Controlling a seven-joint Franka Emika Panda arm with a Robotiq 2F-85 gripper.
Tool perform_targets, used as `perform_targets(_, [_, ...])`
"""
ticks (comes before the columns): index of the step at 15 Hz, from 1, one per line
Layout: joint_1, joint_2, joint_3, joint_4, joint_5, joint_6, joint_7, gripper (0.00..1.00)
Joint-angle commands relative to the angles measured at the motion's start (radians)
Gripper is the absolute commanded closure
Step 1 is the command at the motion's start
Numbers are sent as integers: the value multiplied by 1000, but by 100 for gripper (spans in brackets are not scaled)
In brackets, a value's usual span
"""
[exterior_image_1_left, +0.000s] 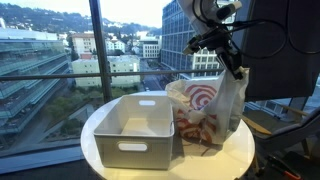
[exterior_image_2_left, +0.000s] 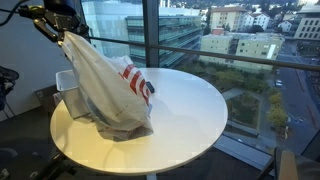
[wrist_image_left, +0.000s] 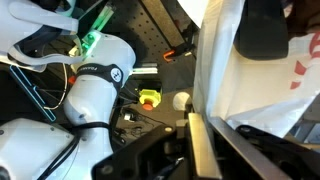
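Table: we see a round white table (exterior_image_1_left: 235, 152) with a smooth, faintly glossy top, which shows in both exterior views (exterior_image_2_left: 195, 110).
Room: tall windows (exterior_image_1_left: 55, 60) with dark frames stand just behind the table. Through them we look down on city buildings (exterior_image_2_left: 235, 20) in soft daylight.
Left of the tabletop: a white bin (exterior_image_1_left: 135, 152) stands on the table. It is rectangular and open-topped, with rounded corners and a slot handle in its end wall.
Right of the bin: the plastic bag (exterior_image_1_left: 222, 110) sits on the table touching the bin's side. Its base rests on the surface and its top is pulled upward.
Gripper: in an exterior view the gripper (exterior_image_1_left: 238, 72) comes down at a slant from the dark arm above. We see it pinched onto the bag's gathered top edge, and the film hangs taut from it.
Other side: in an exterior view the gripper (exterior_image_2_left: 62, 33) is at the upper left and the bag (exterior_image_2_left: 110, 95) hangs below it in a tent shape. A corner of the bin (exterior_image_2_left: 65, 82) peeks out behind the bag.
Wrist view: the bag (wrist_image_left: 215, 70) fills the right half close to the camera. We cannot make out the finger gap here.
Bag material: the film is thin, white, crinkled and half translucent. It carries a red ringed logo (exterior_image_1_left: 200, 97), also seen as red stripes (exterior_image_2_left: 138, 83).
Bin material: the plastic is rigid, matte and opaque.
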Motion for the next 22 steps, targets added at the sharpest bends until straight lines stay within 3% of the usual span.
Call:
perform_targets(1, [-26, 0, 21, 1, -50, 25, 48, 100])
perform_targets(6, [-38, 22, 16, -30, -107, 105, 56, 100])
perform_targets(8, [-36, -2, 20, -37, -121, 102, 81, 72])
perform_targets(14, [-31, -121, 38, -51, -117, 94, 110, 28])
perform_targets(17, [-28, -156, 42, -69, -119, 167, 59, 6])
perform_targets(18, [-27, -161, 42, -74, -116, 197, 43, 1])
perform_targets(22, [-30, -180, 46, -117, -119, 325, -20, 0])
